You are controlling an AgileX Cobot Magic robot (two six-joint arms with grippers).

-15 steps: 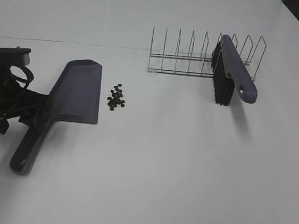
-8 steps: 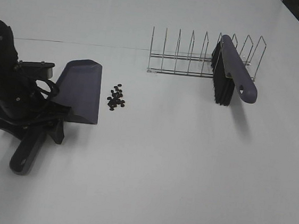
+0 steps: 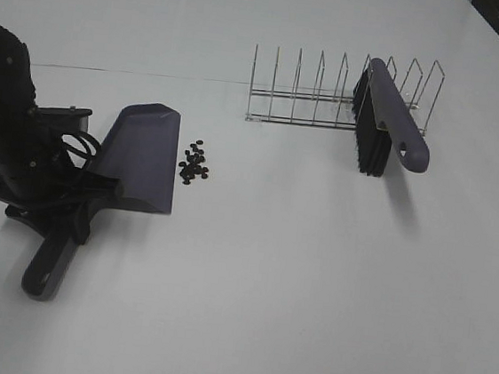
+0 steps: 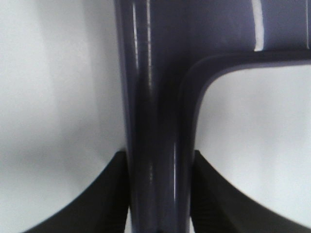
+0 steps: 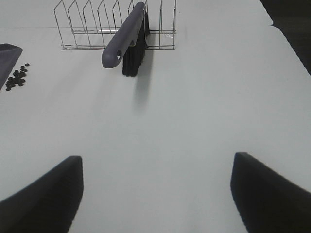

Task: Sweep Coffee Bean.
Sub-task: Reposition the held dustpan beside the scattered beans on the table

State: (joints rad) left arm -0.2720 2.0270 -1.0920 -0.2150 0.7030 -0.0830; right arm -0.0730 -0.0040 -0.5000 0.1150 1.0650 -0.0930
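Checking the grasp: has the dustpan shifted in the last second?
Yes. The dustpan slid right, its lip now closer to the unmoved coffee beans.

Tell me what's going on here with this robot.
The left gripper is clamped on the handle of the dustpan, whose open edge sits right beside the coffee bean cluster on the table. The brush rests in the wire rack, untouched. The right gripper hangs open above the table, well short of the brush.

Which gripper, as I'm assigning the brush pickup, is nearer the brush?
Right, probably. The right gripper faces the brush head-on, jaws open. The left gripper is shut on the dustpan handle, with the coffee beans between it and the brush.
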